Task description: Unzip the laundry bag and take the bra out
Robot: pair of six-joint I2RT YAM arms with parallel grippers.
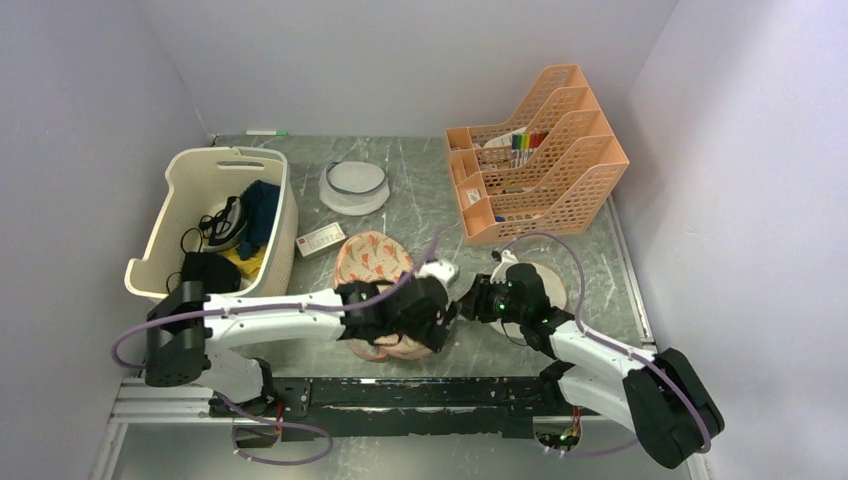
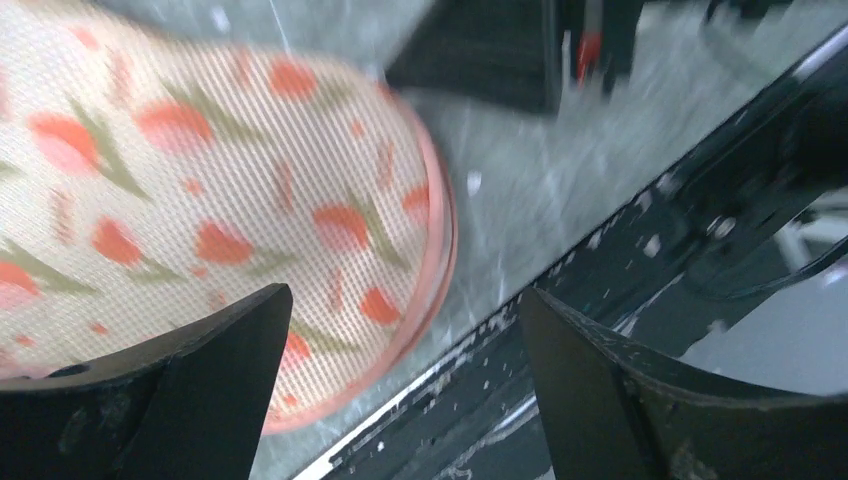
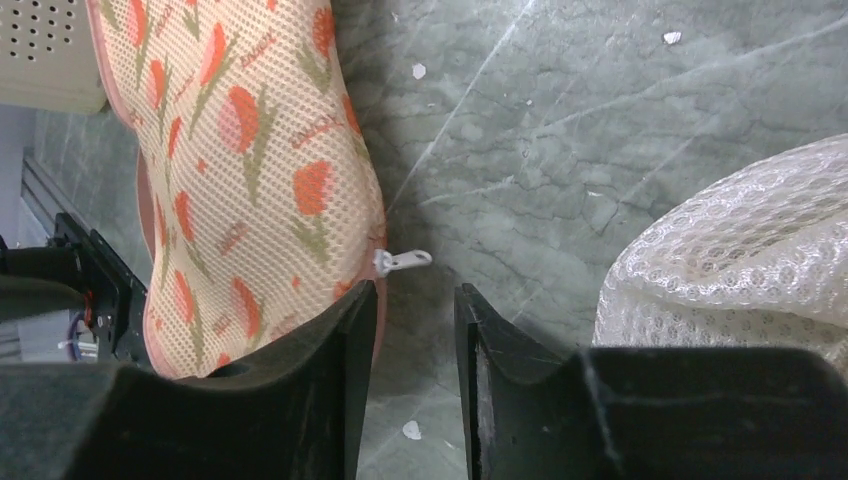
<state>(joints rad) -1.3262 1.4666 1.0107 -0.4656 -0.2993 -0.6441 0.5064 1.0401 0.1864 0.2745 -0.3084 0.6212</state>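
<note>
Two end effectors work at the near lobe of the laundry bag point(image 1: 372, 262), which lies flat on the desk point(image 1: 420, 175).

Top view: the left end effector point(image 1: 436, 314) lies over the near lobe, with the right end effector point(image 1: 472, 300) just beside it. The bra is not visible and is judged to be inside, since the bag appears zipped.

Left wrist view: the fingers point(image 2: 200, 400) are wide apart and hold nothing, straddling the pink zip edge point(image 2: 440, 235). They are best lowered to pin the fabric so the bag cannot slide.

Right wrist view: the fingers point(image 3: 345, 340) are narrowly apart and empty, with the zip pull point(image 3: 404, 262) just ahead of the gap. Advance until the tab sits between the pads, close squarely, then draw along the seam, not upward. Keep clear of the white mesh pouch point(image 3: 730, 250) nearby.
</note>
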